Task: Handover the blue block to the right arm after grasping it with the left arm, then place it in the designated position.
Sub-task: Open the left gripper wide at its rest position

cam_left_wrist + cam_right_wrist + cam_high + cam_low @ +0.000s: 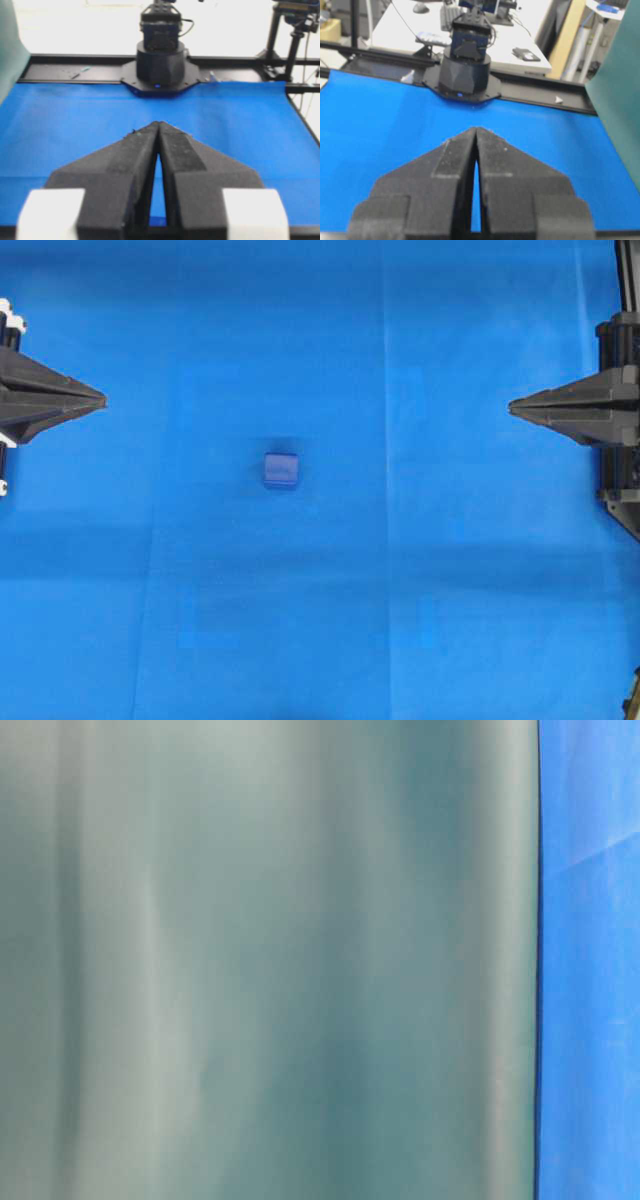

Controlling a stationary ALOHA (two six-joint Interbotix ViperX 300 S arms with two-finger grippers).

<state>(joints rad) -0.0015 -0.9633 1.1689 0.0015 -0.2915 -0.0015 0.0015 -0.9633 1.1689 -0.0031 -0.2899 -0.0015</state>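
Observation:
The blue block (281,470), a small dark navy cube, rests alone on the bright blue cloth near the middle of the overhead view. At the left edge my left gripper (102,399) is shut, its black tips meeting in a point aimed toward the centre, far from the block. Its tips (158,123) touch in the left wrist view with nothing between them. On the opposite side the right arm's gripper (511,405) is also shut and empty, pointing left. In the right wrist view its tips (475,129) meet. Neither wrist view shows the block.
The blue cloth (420,570) covers the whole table. The opposite arm's black base (159,65) stands at the far end of the left wrist view, and the other base (465,70) in the right wrist view. A grey-green sheet (260,960) fills most of the table-level view.

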